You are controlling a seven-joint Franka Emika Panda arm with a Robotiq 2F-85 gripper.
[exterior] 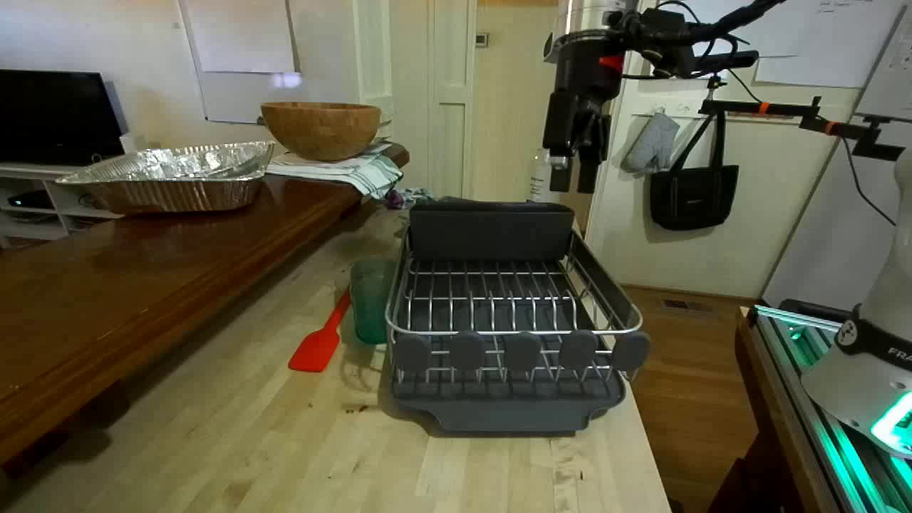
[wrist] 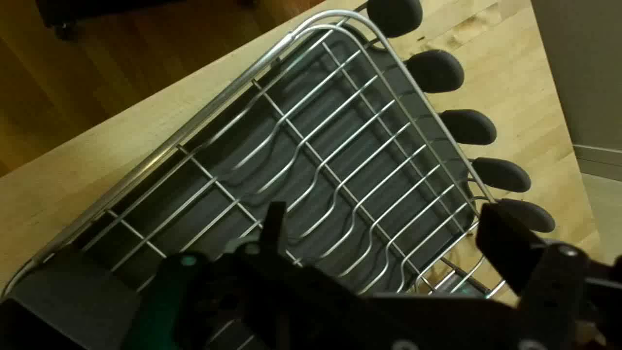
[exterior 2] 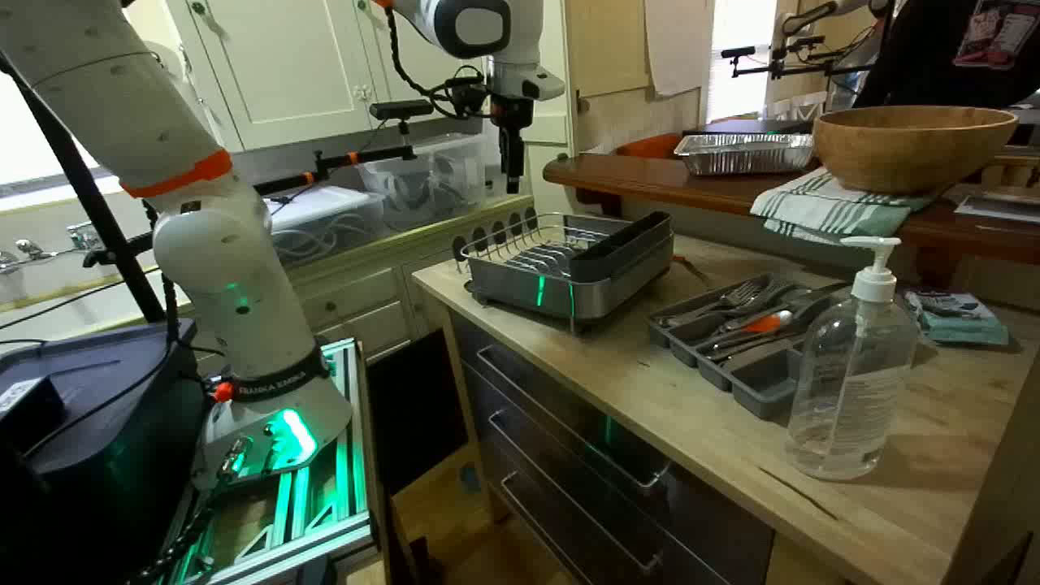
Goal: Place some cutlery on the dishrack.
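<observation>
The dishrack [exterior: 509, 419] is a dark grey tray with a silvery wire grid. It stands on the wooden counter in both exterior views [exterior 2: 532, 292] and fills much of the wrist view [wrist: 340, 182]. No cutlery shows on its visible grid. The cutlery [exterior 2: 751, 292], with forks and an orange-handled piece [exterior 2: 770, 322], lies in a grey divided cutlery tray [exterior 2: 764, 383] beside the dishrack. My gripper [wrist: 381, 216] is open, with nothing between its fingers. It hangs pointing down, well above the dishrack, in both exterior views [exterior: 574, 178] [exterior 2: 512, 185].
A green cup [exterior: 372, 306] and a red spatula [exterior: 319, 348] are beside the dishrack. A pump bottle [exterior 2: 849, 382] stands near the cutlery tray. A wooden bowl [exterior: 322, 130], a striped towel [exterior: 356, 171] and a foil pan [exterior: 178, 189] are on the raised brown ledge.
</observation>
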